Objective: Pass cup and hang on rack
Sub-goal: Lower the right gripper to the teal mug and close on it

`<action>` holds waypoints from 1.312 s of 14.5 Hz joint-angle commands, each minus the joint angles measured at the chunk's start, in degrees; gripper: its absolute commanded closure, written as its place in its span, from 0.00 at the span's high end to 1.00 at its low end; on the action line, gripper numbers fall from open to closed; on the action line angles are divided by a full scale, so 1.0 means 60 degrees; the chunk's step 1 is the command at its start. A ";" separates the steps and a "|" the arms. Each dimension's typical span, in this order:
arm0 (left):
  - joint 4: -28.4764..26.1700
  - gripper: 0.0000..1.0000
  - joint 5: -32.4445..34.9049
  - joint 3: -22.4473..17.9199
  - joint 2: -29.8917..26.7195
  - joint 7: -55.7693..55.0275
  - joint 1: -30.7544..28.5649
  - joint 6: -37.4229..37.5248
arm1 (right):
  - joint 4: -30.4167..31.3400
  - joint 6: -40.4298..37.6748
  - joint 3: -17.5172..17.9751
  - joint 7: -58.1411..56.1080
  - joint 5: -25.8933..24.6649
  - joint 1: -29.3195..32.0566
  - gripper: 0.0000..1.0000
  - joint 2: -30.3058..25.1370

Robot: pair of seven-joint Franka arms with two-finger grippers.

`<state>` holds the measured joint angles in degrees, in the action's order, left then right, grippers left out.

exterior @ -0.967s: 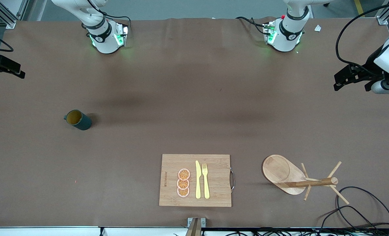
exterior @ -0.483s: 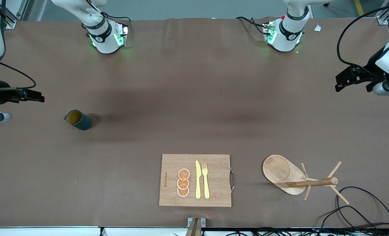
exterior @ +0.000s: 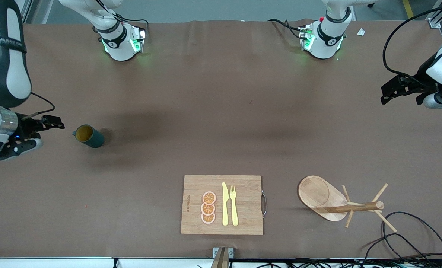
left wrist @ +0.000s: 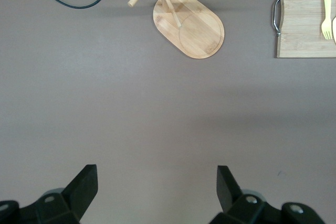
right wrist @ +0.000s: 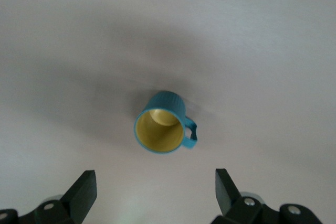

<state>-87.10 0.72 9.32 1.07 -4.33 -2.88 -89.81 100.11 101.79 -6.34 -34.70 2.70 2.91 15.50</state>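
A brown worktop fills the front view, with two white robot bases along its top edge. The cup, a small dark teal mug with a yellowish inside, stands upright at the middle left of the frame, toward the right arm's end of the worktop, its handle pointing at the frame's left edge. The right tool hangs at the left edge of the frame, just beside the cup and not touching it. In the right wrist view the cup sits mouth-up in the middle of the frame, with the tool's two black fingers spread wide apart in the lower corners, holding nothing.

The rack, a light wooden mug tree with an oval base, stands at the lower right of the front view, well apart from the cup. The left tool waits at the right edge of the frame, over bare worktop. In the left wrist view its fingers are spread and empty.

A bamboo cutting board lies at the lower centre, carrying three orange slices, a yellow knife and a yellow fork.
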 commanded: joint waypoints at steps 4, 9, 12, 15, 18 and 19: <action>0.0043 1.00 0.0159 0.0073 -0.0032 -0.0054 0.0056 0.0085 | 0.2223 0.2777 0.0075 -0.1687 0.0415 0.0364 1.00 0.0186; 0.0058 1.00 0.0159 0.0073 -0.0061 0.0019 0.0027 0.0407 | 0.2972 0.3761 0.0075 -0.2040 0.0415 0.0364 1.00 0.0536; 0.0087 1.00 0.0159 0.0059 -0.0047 0.0005 -0.0032 0.0422 | 0.3439 0.4214 0.0089 -0.2040 0.0415 0.0379 0.73 0.0684; 0.0102 1.00 0.0159 0.0059 -0.0003 -0.0083 -0.0032 0.0407 | 0.3529 0.4318 0.0089 -0.2025 0.0429 0.0365 0.10 0.0699; 0.0102 1.00 0.0159 0.0059 0.0012 -0.0083 -0.0032 0.0334 | 0.3515 0.4260 0.0075 -0.1982 0.0459 0.0350 0.00 0.0772; 0.0102 1.00 0.0144 0.0059 0.0012 -0.0083 -0.0032 0.0290 | 0.3486 0.4187 0.0075 -0.1909 0.0459 0.0350 0.00 0.0743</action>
<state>-87.11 0.72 9.48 1.07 -4.34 -3.02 -88.14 120.02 126.87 -6.31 -45.67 4.17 4.59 20.77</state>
